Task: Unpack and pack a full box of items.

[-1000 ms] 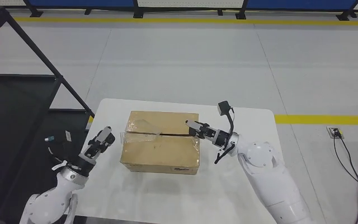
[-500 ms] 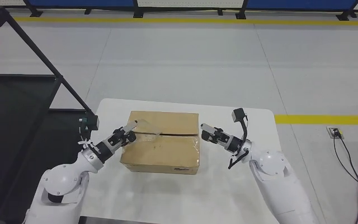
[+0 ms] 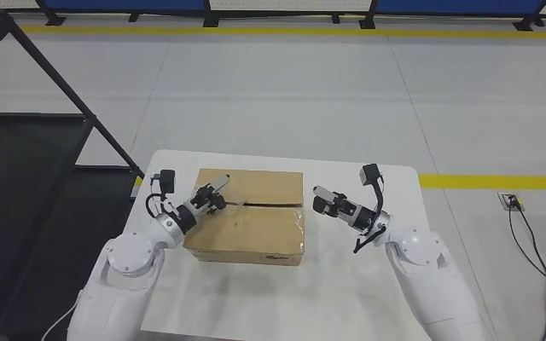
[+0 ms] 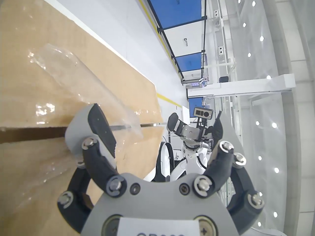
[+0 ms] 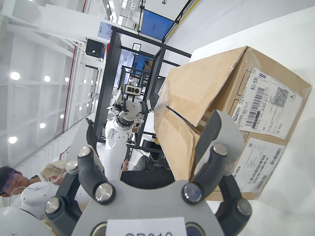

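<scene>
Box (image 3: 247, 223): showing tan-brown cardboard, with labels on one side.
Seam (image 3: 264, 205): running as a thin dark line between the top flaps, possibly only shadow.
Tape (image 4: 81, 74): lying clear and glossy, throwing white glints.
Labels (image 5: 268, 104): showing white, carrying black print, bars and a square code pattern.
Table (image 3: 341, 281): showing plain white.
Left gripper (image 3: 218, 191): showing pale grey fingers with black pads and black links.
Right gripper (image 3: 319, 199): showing the same grey and black.
Floor stripe (image 3: 482, 181): running yellow across the pale grey floor (image 3: 299, 94).
</scene>
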